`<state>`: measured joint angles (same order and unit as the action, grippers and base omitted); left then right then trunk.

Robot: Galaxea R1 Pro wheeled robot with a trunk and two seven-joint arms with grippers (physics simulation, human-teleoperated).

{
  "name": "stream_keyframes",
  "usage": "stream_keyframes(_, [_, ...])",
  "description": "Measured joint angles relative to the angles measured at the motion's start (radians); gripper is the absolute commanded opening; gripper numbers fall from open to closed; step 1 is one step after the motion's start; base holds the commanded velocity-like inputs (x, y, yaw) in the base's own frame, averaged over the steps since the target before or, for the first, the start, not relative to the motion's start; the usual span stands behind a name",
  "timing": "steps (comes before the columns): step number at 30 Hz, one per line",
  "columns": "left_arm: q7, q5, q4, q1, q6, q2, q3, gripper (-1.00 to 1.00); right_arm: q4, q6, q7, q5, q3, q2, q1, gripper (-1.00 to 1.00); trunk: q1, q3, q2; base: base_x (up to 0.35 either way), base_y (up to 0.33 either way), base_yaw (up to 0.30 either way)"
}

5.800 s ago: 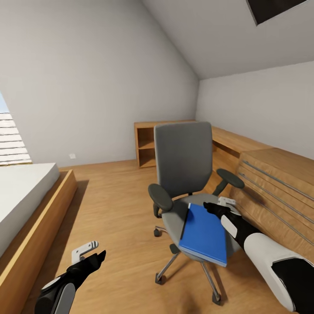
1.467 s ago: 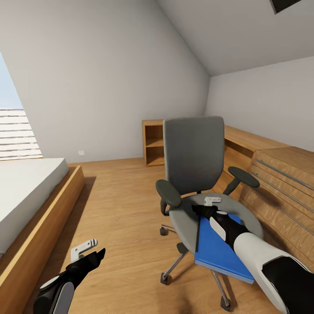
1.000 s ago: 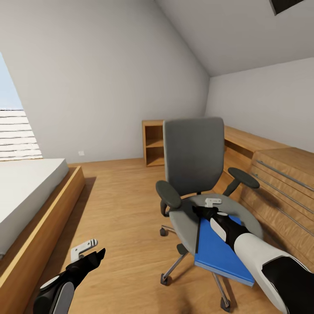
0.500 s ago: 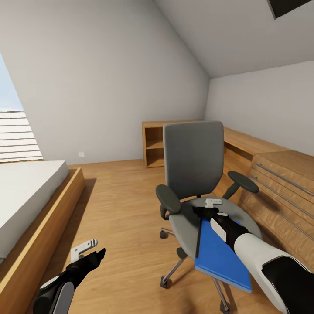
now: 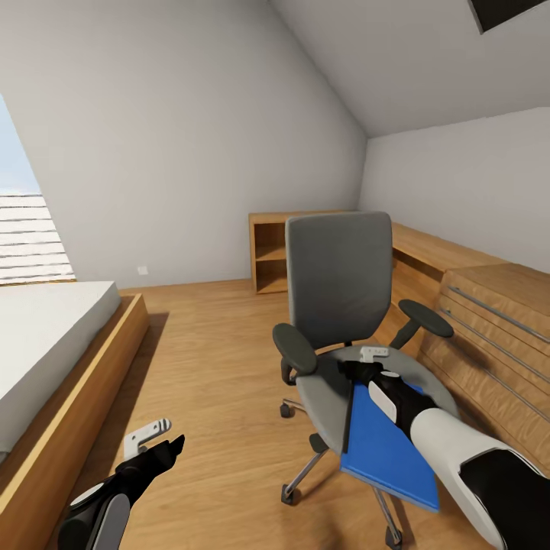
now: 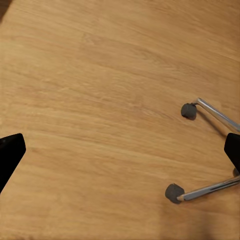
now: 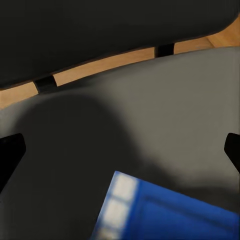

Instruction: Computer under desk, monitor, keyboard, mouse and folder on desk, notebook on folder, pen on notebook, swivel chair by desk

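folder (image 5: 386, 447) lies on chair (image 5: 340, 305) seat, front edge overhanging | right gripper (image 5: 365, 365) over the seat at folder's far end, fingers spread, grasping nothing | left gripper (image 5: 156, 443) low over floor (image 5: 206, 359), spread, empty | bed (image 5: 46, 344) at left

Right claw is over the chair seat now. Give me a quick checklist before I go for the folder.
1. Folder on the swivel chair seat: ok, though its near end overhangs the front edge.
2. Right claw above the folder's far end: ok.
3. Right claw open, fingertips wide apart in its wrist view: ok.
4. Folder between the fingers: not ok, it lies below them.
5. Left claw away from the chair, over bare floor: ok.
6. Desk in sight: not ok.
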<state>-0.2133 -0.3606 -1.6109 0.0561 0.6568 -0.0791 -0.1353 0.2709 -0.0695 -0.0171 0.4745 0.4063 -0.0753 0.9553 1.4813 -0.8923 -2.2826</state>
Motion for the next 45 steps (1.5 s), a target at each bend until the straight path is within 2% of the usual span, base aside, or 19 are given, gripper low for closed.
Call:
stream_keyframes(2, [0.0,0.0,0.0,0.0,0.0,0.0,0.0,1.0,0.009,-0.001,0.0,0.003,0.0,-0.003,0.0,1.0,0.0,0.0,0.0,0.0,0.0,0.0])
stream_keyframes(6, [0.0,0.0,0.002,0.0,0.0,0.0,0.0,1.0,0.061,-0.019,0.001,0.01,-0.001,-0.027,-0.009,1.0,0.0,0.0,0.0,0.0,0.0,0.0])
stream_keyframes(11, [0.0,0.0,0.004,0.0,0.0,0.0,0.001,1.0,0.181,-0.084,0.002,0.014,-0.001,-0.054,-0.054,1.0,0.0,0.0,0.0,0.0,0.0,0.0])
stream_keyframes(16, [0.0,0.0,0.004,0.0,0.0,0.0,0.001,1.0,0.182,-0.085,0.002,0.014,-0.001,-0.055,-0.055,1.0,0.0,0.0,0.0,0.0,0.0,0.0])
stream_keyframes(17, [0.0,0.0,0.004,0.0,0.0,0.0,0.001,1.0,0.211,-0.096,0.001,0.016,-0.001,-0.06,-0.066,1.0,0.0,0.0,0.0,0.0,0.0,0.0])
stream_keyframes(18, [0.0,0.0,0.004,0.0,0.0,0.0,0.001,1.0,0.326,-0.14,-0.005,0.051,-0.005,-0.089,-0.117,1.0,0.0,0.0,0.0,0.0,0.0,0.0])
stream_keyframes(20, [0.0,0.0,0.005,0.0,0.0,0.0,0.001,1.0,0.475,-0.19,-0.017,0.11,-0.01,-0.129,-0.183,1.0,0.0,0.0,0.0,0.0,0.0,0.0])
stream_keyframes(21, [0.0,0.0,0.005,0.0,0.0,0.0,0.001,1.0,0.575,-0.222,-0.03,0.155,-0.013,-0.156,-0.227,1.0,0.0,0.0,0.0,0.0,0.0,0.0])
stream_keyframes(23, [0.0,0.0,0.006,0.0,0.0,0.0,0.001,1.0,0.669,-0.251,-0.05,0.203,-0.017,-0.183,-0.269,1.0,0.0,0.0,0.0,0.0,0.0,0.0])
stream_keyframes(25, [0.0,0.0,0.006,0.0,0.0,0.0,0.001,1.0,0.719,-0.266,-0.076,0.229,-0.019,-0.198,-0.291,1.0,0.0,0.0,0.0,0.0,0.0,0.0])
stream_keyframes(30, [0.0,0.0,0.006,0.0,0.0,0.0,0.001,1.0,0.82,-0.277,-0.203,0.253,-0.019,-0.21,-0.32,1.0,0.0,0.0,0.0,0.0,0.0,0.0])
stream_keyframes(33, [0.0,0.0,0.01,0.0,-0.001,0.0,0.001,1.0,0.962,-0.275,-0.353,0.259,-0.018,-0.213,-0.385,1.0,0.0,0.0,0.0,0.0,0.0,0.0])
stream_keyframes(35, [0.0,0.0,0.011,0.0,-0.001,0.0,0.001,1.0,1.031,-0.273,-0.418,0.26,-0.018,-0.213,-0.416,1.0,0.0,0.0,0.0,0.0,0.0,0.0])
stream_keyframes(39, [0.0,0.0,0.012,0.0,-0.001,0.0,0.001,1.0,1.107,-0.269,-0.49,0.266,-0.018,-0.212,-0.45,1.0,0.0,0.0,0.0,0.0,0.0,0.0])
stream_keyframes(40, [0.0,0.0,0.012,0.0,-0.002,0.0,0.001,1.0,1.13,-0.268,-0.512,0.319,-0.042,-0.208,-0.461,1.0,0.0,0.0,0.0,0.0,0.0,0.0])
stream_keyframes(44, [0.0,0.0,0.012,0.0,-0.002,0.0,0.001,1.0,1.136,-0.264,-0.518,0.386,-0.077,-0.207,-0.463,1.0,0.0,0.0,0.0,-0.037,0.0,-0.05])
stream_keyframes(45, [0.0,0.002,0.012,0.0,-0.004,0.0,0.001,1.0,1.135,-0.262,-0.518,0.434,-0.091,-0.206,-0.464,1.0,0.0,0.0,0.0,-0.183,0.0,-0.212])
